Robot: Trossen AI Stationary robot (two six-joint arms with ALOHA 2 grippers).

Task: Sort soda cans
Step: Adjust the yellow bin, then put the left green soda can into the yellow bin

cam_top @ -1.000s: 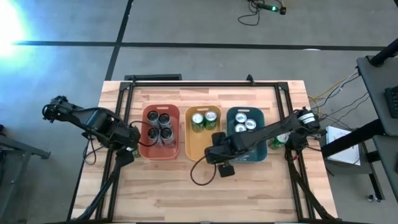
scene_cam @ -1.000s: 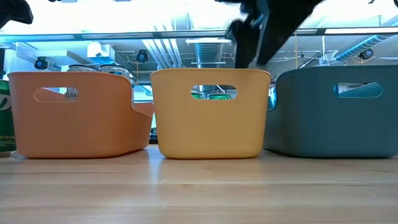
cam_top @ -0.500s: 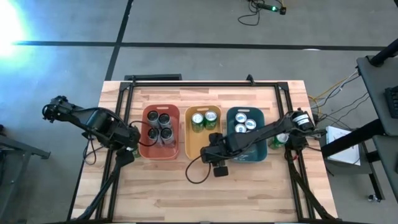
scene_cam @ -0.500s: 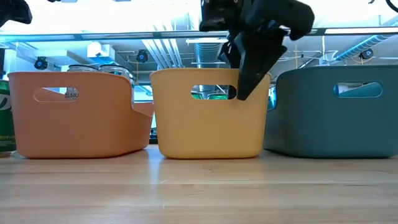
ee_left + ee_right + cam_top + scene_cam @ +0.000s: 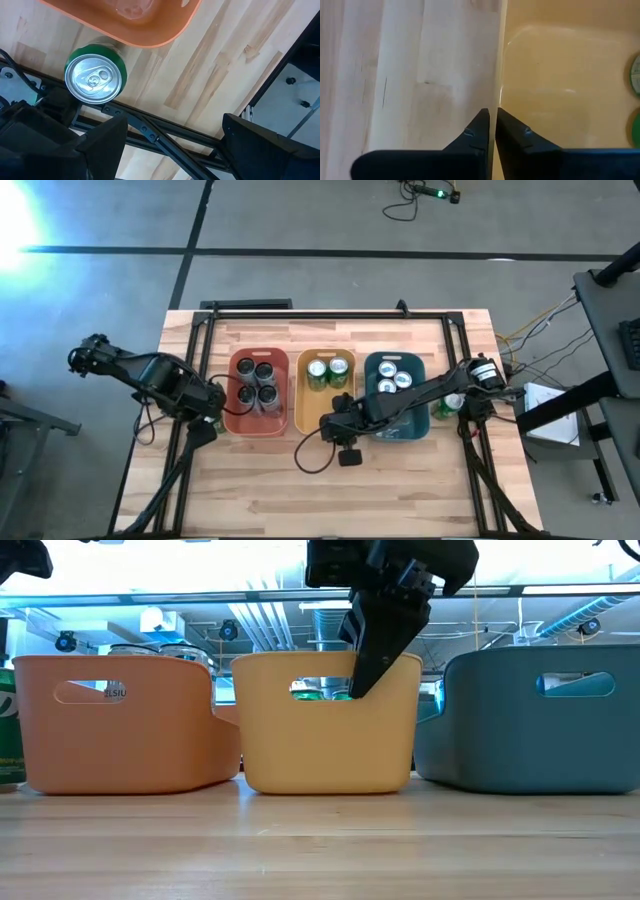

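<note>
Soda cans: three sorted groups are shown, dark in the red bin [image 5: 232,418], green in the orange bin [image 5: 305,423], silver-blue in the teal bin [image 5: 421,427].
High view: the right gripper [image 5: 336,420] is placed at the orange bin's near rim; the left gripper [image 5: 207,412] is held beside the red bin's outer wall.
Low view: a green can [image 5: 10,725] is seen standing on the table, outside the red bin.
Left wrist view: this stray can [image 5: 95,74] is beyond the left tip of the widely spread fingers, upright, touching the bin wall.
Right wrist view: the fingers are pressed nearly together, pinching the orange bin's thin wall.
Handling: the can is judged rigid, smooth, slippery, dentable; its mid-body sides are best grasped.
</note>
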